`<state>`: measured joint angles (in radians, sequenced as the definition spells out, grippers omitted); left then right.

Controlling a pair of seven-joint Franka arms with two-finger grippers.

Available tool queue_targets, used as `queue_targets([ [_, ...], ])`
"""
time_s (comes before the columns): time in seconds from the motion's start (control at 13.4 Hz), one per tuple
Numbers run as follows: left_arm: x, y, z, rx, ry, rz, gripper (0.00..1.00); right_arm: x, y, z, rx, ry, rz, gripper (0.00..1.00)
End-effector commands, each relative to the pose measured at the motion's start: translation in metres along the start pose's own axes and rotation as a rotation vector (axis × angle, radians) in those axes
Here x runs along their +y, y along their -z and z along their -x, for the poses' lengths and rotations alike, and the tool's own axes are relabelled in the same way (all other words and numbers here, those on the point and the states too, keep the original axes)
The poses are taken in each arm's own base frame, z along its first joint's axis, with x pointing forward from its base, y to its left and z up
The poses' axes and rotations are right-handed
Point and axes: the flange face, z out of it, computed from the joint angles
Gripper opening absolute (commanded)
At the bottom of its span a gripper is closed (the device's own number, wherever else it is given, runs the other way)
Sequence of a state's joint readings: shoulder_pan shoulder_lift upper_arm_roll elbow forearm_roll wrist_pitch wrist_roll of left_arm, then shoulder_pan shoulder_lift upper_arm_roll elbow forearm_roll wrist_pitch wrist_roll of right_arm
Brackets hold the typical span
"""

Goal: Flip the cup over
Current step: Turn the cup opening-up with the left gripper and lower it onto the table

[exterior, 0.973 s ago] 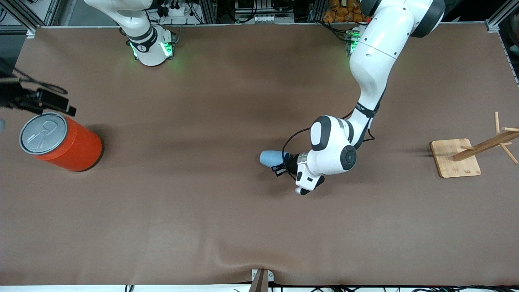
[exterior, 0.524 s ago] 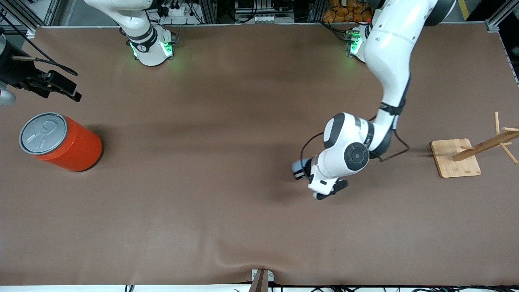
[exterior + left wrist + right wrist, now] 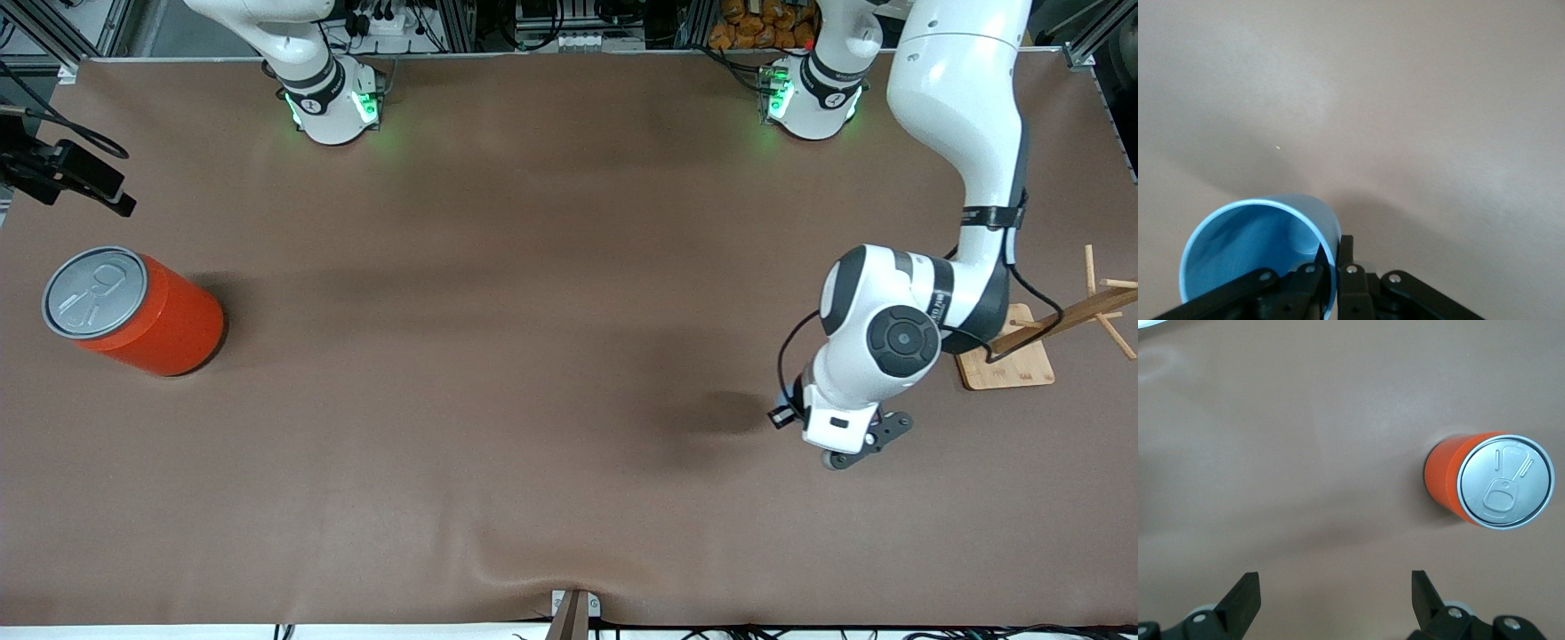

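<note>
Table (image 3: 498,373): I see one brown table.
Arms: I count two white arms.
Orange can (image 3: 133,313): I see one, standing up with a grey pull-tab lid, at the right arm's end of the table.
Wooden rack (image 3: 1000,347): I see one, at the left arm's end.
Left gripper (image 3: 1330,267): up over the table beside the rack; its two fingers (image 3: 1346,267) pinch the cup's rim, one inside and one outside.
Right gripper (image 3: 1331,600): waits in the air near the can, fingers spread wide, nothing between them.
Cup (image 3: 1258,250): I see one small light-blue cup, held up in the left gripper, upright.
</note>
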<state>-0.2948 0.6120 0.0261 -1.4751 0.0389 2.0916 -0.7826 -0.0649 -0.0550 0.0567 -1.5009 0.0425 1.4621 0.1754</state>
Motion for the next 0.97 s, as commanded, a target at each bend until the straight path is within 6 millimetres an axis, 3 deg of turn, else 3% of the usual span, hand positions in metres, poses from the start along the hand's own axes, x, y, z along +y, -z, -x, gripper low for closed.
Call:
queue_targets([
  [0.0,0.020,-0.015,0.020,0.023,-0.020,-0.010,0.00,0.004,0.002,-0.006,-0.009,0.087,-0.010,1.00],
  [0.15,0.048,-0.031,0.049,0.021,-0.012,-0.013,0.00,0.007,0.002,-0.005,-0.012,0.084,-0.010,1.00],
  [0.3,0.057,-0.062,0.088,-0.014,-0.068,-0.071,0.00,0.009,0.002,-0.005,-0.020,0.083,-0.009,1.00],
  [0.52,0.053,-0.070,0.094,-0.020,-0.080,-0.093,0.00,0.008,0.001,-0.004,-0.025,0.085,-0.011,1.00],
  [0.6,0.050,-0.061,0.089,-0.016,-0.066,-0.080,0.27,0.008,0.001,-0.004,-0.025,0.085,-0.013,1.00],
  [0.67,0.047,-0.055,0.083,-0.018,-0.060,-0.070,0.99,0.008,0.001,-0.004,-0.025,0.085,-0.013,1.00],
  [0.82,0.047,-0.031,0.080,-0.001,-0.063,-0.052,1.00,0.007,0.002,-0.003,-0.025,0.091,-0.011,1.00],
  [0.9,0.043,-0.011,0.075,0.018,-0.070,-0.035,1.00,0.006,0.003,-0.003,-0.023,0.097,-0.010,1.00],
])
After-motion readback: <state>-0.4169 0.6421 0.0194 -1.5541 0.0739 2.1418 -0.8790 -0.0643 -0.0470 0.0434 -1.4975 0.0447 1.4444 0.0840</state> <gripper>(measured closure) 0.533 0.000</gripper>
